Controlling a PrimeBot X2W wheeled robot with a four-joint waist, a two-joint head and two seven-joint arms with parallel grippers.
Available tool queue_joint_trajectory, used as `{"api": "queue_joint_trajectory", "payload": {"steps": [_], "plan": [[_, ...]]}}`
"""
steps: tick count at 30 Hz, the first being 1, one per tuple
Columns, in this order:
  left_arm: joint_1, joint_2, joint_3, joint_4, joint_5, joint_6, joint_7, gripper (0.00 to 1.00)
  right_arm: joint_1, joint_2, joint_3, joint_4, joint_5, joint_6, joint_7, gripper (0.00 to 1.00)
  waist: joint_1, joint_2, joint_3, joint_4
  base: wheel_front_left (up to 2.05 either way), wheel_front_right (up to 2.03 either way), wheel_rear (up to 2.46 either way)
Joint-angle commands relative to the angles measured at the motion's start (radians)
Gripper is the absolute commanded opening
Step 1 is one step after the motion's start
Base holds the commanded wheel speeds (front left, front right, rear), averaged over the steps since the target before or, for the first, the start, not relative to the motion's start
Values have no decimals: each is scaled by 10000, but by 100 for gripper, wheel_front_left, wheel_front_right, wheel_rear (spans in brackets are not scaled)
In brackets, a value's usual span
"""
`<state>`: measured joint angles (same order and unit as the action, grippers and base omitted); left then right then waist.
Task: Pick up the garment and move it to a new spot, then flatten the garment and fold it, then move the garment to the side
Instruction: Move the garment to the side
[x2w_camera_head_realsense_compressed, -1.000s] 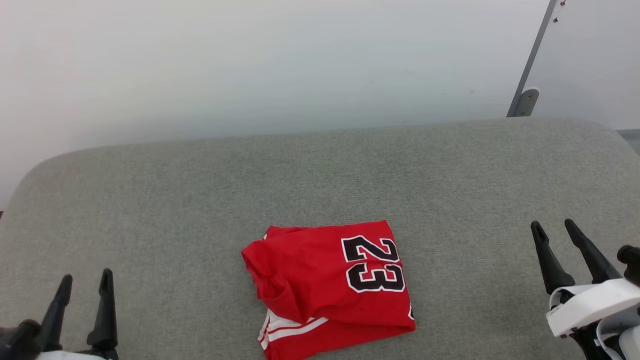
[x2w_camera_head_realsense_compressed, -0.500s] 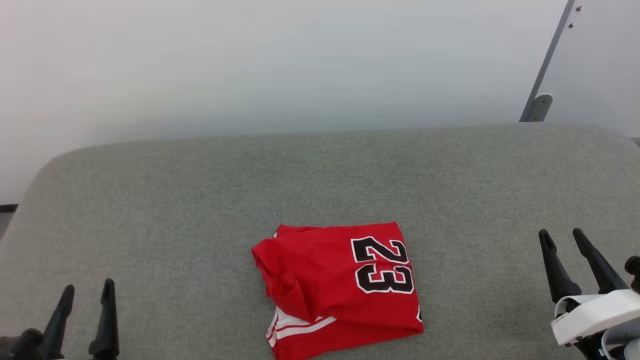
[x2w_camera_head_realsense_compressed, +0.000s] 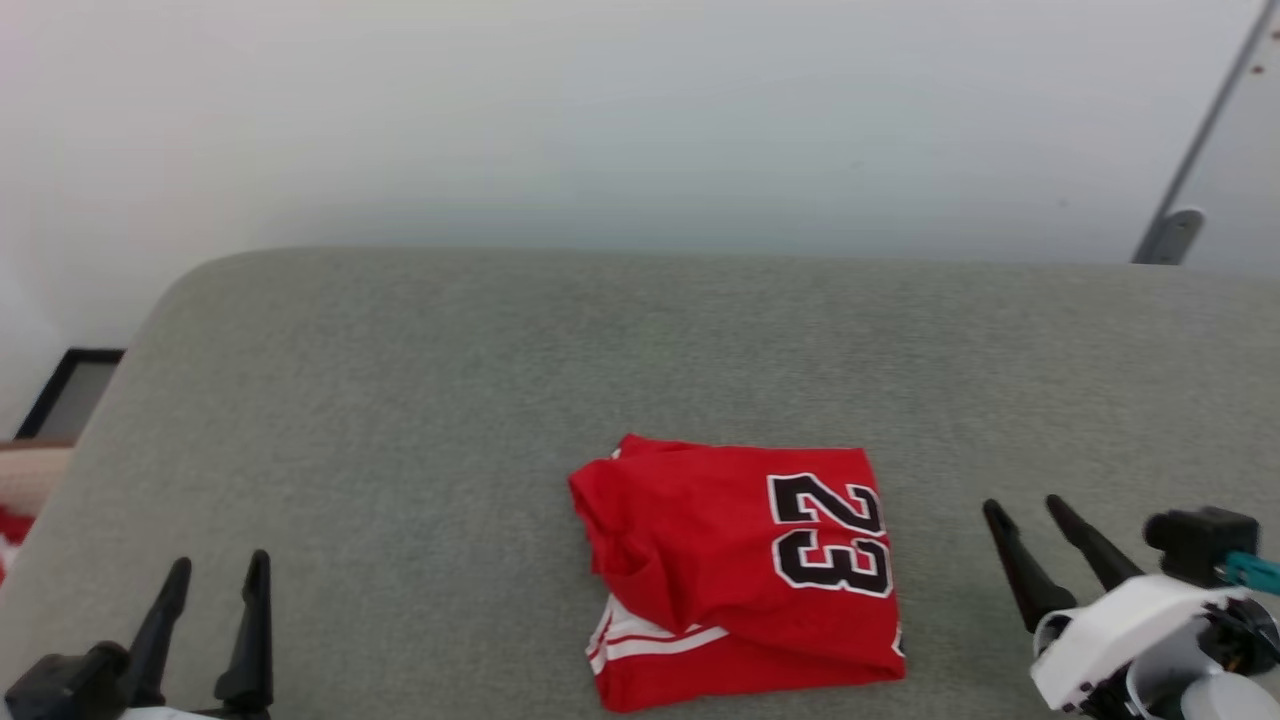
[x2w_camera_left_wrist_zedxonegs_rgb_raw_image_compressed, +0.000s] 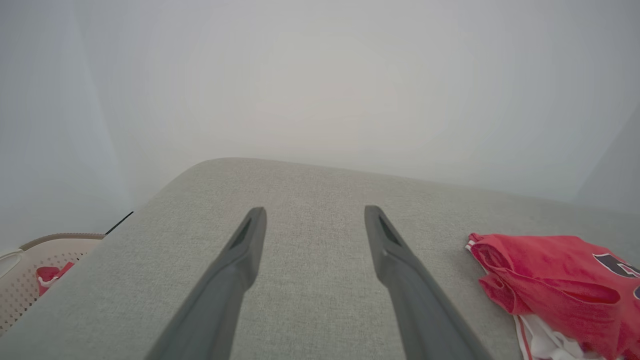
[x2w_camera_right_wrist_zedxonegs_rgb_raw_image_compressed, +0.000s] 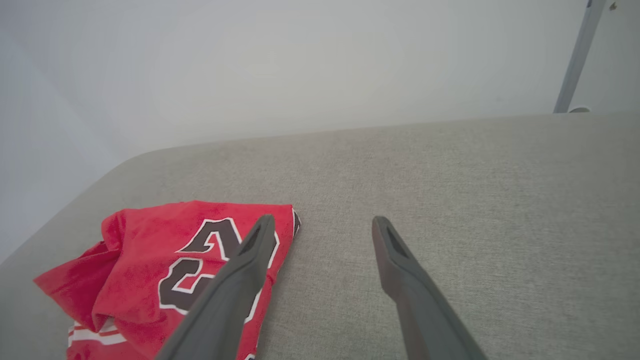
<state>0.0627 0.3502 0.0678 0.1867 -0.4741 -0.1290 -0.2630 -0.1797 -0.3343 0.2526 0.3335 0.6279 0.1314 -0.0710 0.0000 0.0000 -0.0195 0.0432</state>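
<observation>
I see shirt (x2w_camera_head_realsense_compressed: 740, 570) folded, front-centre on grey cushion (x2w_camera_head_realsense_compressed: 450, 380), white wall (x2w_camera_head_realsense_compressed: 600, 120) behind. L gripper (x2w_camera_head_realsense_compressed: 220, 560) & R gripper (x2w_camera_head_realsense_compressed: 1022, 503) both spread wide, flanking it. Basket (x2w_camera_left_wrist_zedxonegs_rgb_raw_image_compressed: 30, 270) off cushion's left edge.

From my station, the folded red jersey T-shirt with black numerals (x2w_camera_head_realsense_compressed: 740, 580) lies on the grey fabric-covered cushion (x2w_camera_head_realsense_compressed: 450, 380), toward its near edge. My left gripper (x2w_camera_head_realsense_compressed: 220, 560) sits over the cushion, well apart to the shirt's left. My right gripper (x2w_camera_head_realsense_compressed: 1022, 503) is near it on the right. A pale perforated plastic basket (x2w_camera_left_wrist_zedxonegs_rgb_raw_image_compressed: 20, 290) stands beyond the cushion's left end, and a grey metal post (x2w_camera_head_realsense_compressed: 1170, 235) rises behind its far right.
</observation>
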Motion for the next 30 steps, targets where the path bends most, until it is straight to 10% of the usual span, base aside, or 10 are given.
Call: {"api": "queue_joint_trajectory", "payload": {"steps": [1,25,26,27,30], "plan": [[-96,-26,-109,-38,49,-10,28,100,-275,74,190,95,190,-17,390,100,0,0,290,574,0,0,0],[-1050,-86,-1036,520,-392,-16,-6,100,-1719,1021,-478,2387,-241,-17,5661,100,0,0,1514,2149,0,0,0],[-1053,-99,-1052,549,-413,-16,-10,100,-1737,1081,-597,2448,-311,-17,5787,38,0,0,1535,2167,0,0,0],[-1067,-107,-1076,585,-428,-16,-13,100,-1773,1107,-680,2517,-437,-17,5943,0,0,0,1548,2182,0,0,0],[-1160,-106,-1133,658,-464,-17,-22,100,-1828,1286,-866,2418,-692,-17,6198,0,0,0,1571,2213,0,0,0]]}}
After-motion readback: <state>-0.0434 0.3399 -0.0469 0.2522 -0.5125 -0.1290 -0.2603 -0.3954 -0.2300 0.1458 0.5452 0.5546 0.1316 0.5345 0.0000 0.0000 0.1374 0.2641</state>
